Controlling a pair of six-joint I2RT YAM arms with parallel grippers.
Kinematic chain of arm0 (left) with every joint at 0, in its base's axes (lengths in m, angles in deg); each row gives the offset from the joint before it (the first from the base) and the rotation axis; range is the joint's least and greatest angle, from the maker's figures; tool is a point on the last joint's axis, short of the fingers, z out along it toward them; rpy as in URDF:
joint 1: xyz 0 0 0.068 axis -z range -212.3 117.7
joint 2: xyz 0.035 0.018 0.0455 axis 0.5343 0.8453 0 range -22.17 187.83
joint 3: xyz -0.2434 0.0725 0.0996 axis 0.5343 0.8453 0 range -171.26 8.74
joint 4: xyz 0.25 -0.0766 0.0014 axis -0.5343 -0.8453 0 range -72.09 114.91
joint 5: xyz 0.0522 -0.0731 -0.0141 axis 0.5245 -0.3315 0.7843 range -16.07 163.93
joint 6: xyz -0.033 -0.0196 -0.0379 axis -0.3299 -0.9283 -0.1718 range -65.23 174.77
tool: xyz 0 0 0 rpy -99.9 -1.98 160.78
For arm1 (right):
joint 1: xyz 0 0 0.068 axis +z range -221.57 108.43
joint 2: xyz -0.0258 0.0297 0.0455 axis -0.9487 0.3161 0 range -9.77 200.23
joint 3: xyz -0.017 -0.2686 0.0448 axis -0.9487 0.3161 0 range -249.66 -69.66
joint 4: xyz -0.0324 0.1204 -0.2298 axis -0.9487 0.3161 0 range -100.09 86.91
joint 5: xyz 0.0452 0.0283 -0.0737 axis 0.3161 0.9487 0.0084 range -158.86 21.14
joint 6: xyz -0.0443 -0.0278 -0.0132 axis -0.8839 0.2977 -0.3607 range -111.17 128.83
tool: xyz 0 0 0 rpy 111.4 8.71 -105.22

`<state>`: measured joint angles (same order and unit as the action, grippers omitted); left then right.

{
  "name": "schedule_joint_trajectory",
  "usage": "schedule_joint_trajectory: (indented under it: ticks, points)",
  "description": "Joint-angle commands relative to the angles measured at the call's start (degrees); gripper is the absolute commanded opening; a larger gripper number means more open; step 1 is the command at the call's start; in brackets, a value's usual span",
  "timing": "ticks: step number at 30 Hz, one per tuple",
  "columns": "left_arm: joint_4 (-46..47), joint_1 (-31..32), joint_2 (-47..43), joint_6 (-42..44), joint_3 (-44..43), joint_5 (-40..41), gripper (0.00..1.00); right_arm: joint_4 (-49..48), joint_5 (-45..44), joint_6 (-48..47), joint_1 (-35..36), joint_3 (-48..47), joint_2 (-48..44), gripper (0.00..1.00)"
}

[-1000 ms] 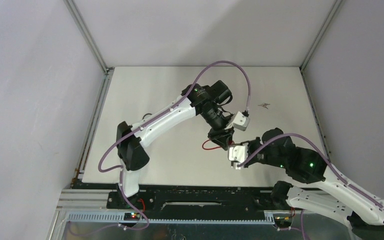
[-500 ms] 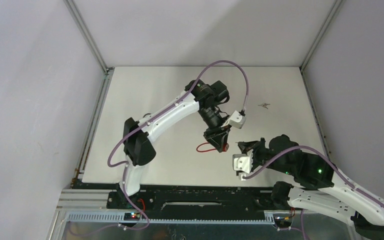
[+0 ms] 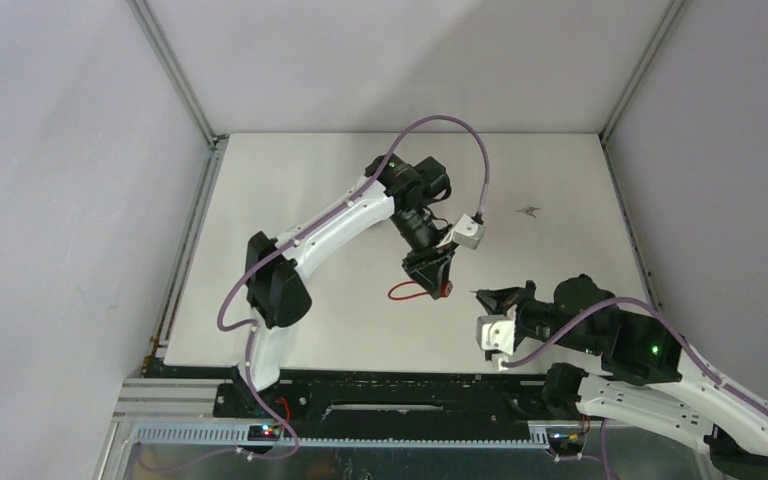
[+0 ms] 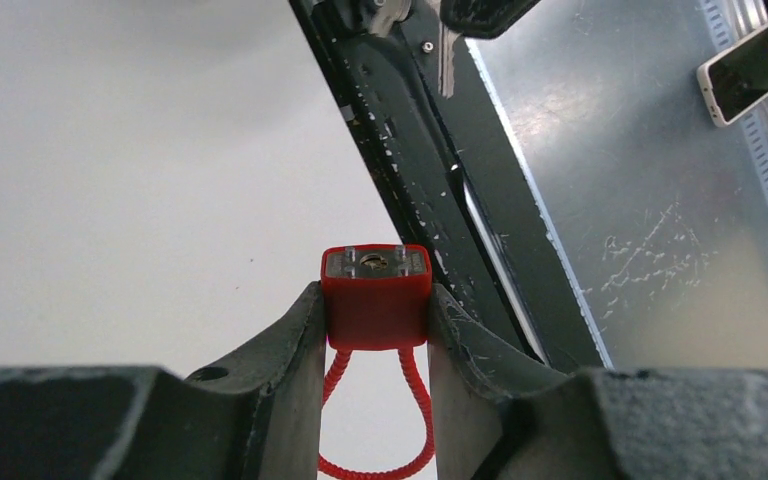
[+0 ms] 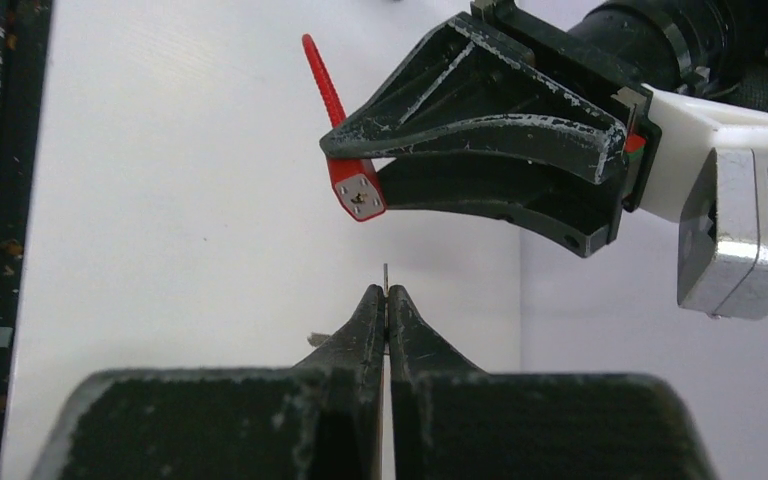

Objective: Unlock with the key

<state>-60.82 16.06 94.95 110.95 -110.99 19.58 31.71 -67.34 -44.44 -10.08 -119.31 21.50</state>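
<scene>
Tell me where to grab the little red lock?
Grip the red lock by its flat sides, coming in across the line from keyhole to cable loop, like the left gripper. The boxy body suits the jaws, leaving the keyhole face bare for the key.
</scene>
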Motion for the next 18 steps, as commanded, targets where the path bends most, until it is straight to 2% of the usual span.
schedule_joint_trajectory:
  ticks: [1, 5, 18]
  points:
    - [-4.69, 1.43, -0.64, 4.51, -3.41, -4.40, 0.00, -2.89, 4.69, 2.24, -0.19, -1.24, 0.48, 0.00]
    - [-6.07, 3.16, -1.60, 6.31, -3.38, -5.36, 0.00, -3.13, 6.39, 2.99, 0.07, -1.24, 1.50, 0.00]
    - [-2.43, 6.65, -5.66, 9.02, -0.94, -3.99, 0.00, -0.56, 13.64, 5.44, -0.07, -1.24, 1.16, 0.00]
